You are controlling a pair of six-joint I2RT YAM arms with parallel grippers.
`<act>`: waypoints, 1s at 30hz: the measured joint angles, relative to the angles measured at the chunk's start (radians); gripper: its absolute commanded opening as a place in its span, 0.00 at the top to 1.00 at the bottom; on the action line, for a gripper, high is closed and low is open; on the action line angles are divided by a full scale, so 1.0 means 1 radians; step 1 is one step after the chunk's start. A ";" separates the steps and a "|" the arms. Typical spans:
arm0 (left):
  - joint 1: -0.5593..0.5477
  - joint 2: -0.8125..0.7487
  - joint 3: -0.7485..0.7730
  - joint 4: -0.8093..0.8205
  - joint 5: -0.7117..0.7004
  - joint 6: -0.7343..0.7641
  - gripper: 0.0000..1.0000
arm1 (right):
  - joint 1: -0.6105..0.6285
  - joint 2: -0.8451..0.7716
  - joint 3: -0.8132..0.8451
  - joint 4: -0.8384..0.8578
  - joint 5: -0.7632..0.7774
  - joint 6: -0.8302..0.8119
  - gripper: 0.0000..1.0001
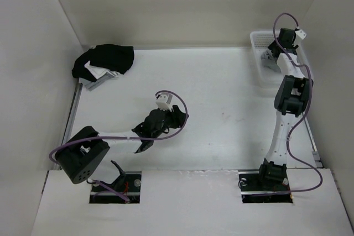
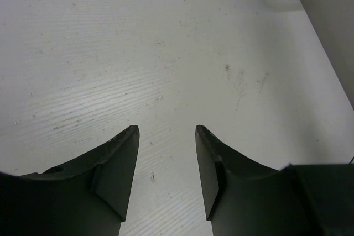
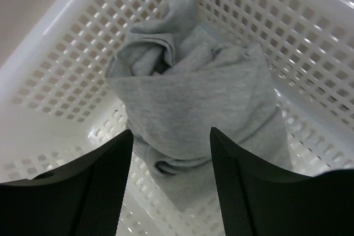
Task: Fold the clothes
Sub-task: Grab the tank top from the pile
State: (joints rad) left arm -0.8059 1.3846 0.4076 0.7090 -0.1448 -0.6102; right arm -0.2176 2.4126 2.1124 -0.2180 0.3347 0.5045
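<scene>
1. While the grey top (image 1: 267, 62) sits bunched in the white basket (image 1: 255, 38) at the upper right of the top view, the right gripper (image 1: 271, 53) reaches down over it, probably lining up to lift it out for folding; the left gripper (image 1: 171, 119) hovers low over the table (image 1: 221, 92) left of centre, and a black-and-white garment pile (image 1: 104, 62) lies at the upper left, well apart from both
2. From the left wrist, the jaws stand spread with nothing between them and only table below; this arm seems held back to leave the middle free for folding
3. From the right wrist, the jaws stand spread just above the crumpled top, which fills mid-frame inside the perforated basket; no fabric is pinched, so I judge the pick not yet made
</scene>
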 measured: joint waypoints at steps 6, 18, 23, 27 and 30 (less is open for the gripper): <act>0.003 0.010 0.000 0.016 0.014 -0.008 0.56 | 0.002 0.083 0.133 -0.045 -0.011 -0.011 0.66; 0.024 0.013 0.000 0.023 0.022 -0.018 0.56 | 0.001 0.117 0.177 -0.066 -0.021 0.011 0.76; 0.037 0.013 -0.001 0.031 0.022 -0.019 0.56 | 0.000 0.116 0.168 -0.050 -0.029 0.027 1.00; 0.042 0.019 -0.001 0.045 0.023 -0.023 0.56 | 0.002 0.017 -0.042 0.072 -0.028 0.043 1.00; 0.043 0.026 -0.001 0.049 0.023 -0.023 0.57 | 0.013 -0.124 -0.215 0.148 -0.027 0.045 1.00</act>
State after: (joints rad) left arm -0.7631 1.4105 0.4068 0.7582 -0.1219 -0.6331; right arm -0.2047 2.2890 1.8977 -0.0700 0.3073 0.5499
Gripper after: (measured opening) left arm 0.436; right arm 0.005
